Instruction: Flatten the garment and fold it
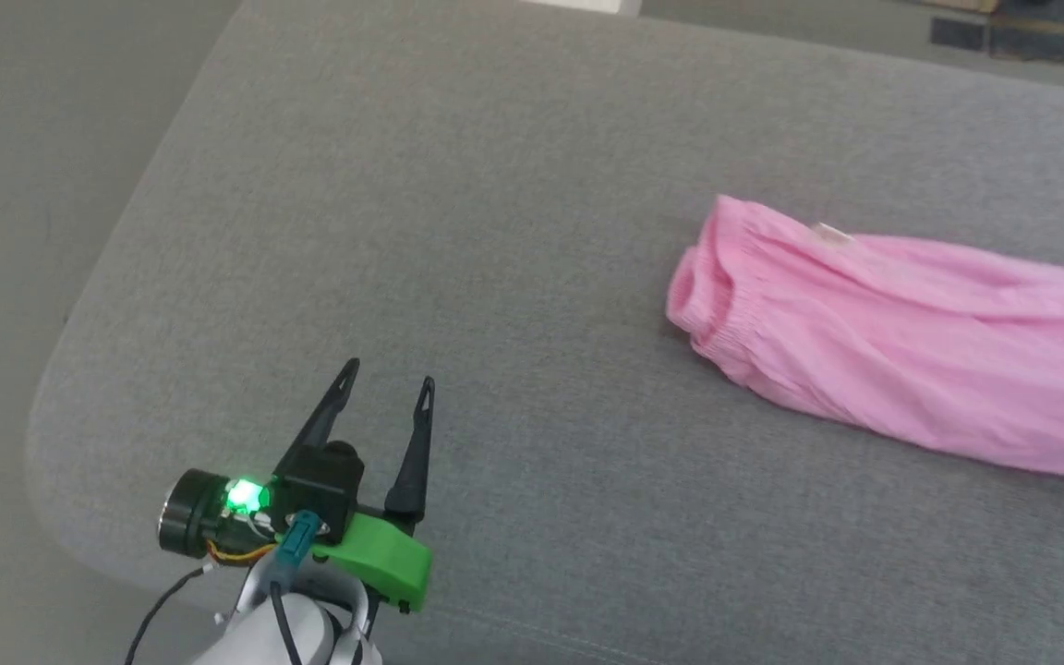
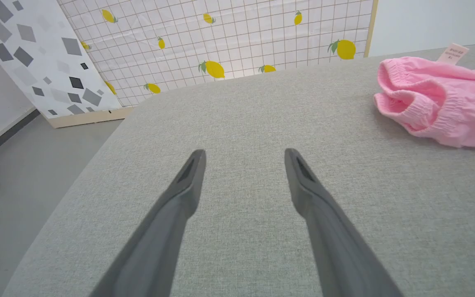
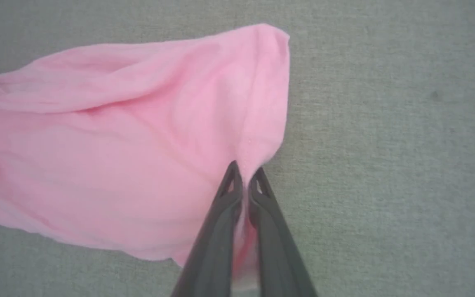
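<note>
Asking first about the garment (image 1: pixel 901 351): where is it lying, and which way is it running? (inspector)

It is lying on the grey cushion (image 1: pixel 495 231), in the right half of my head view. Its long axis is running across me, left to right, dipping slightly toward me at the right, where it is passing out of the head view's edge. The gathered elastic band (image 1: pixel 712 305) is pointing to my left, facing my left gripper (image 1: pixel 389 372) but lying well apart from it. (robot)

How is it looking? (inspector)

It is showing as light pink, thin and soft, and it is lying as a long rumpled strip with lengthwise creases, not flat. The band end is gaping open and puckering. A small white label (image 1: pixel 832 234) is sticking up from the far edge just behind the band. The opposite end, in my right wrist view, is spreading smoother, with one broad fold crossing it. (robot)

And how are the grippers standing? (inspector)

My left gripper is hovering over bare cushion near its rounded corner, fingers spread wide and gripping nothing. My right gripper (image 3: pixel 245 166) is pinching the garment's plain end near the middle of its edge, fingers clenched together with pink cloth bunching between them. (robot)
</note>
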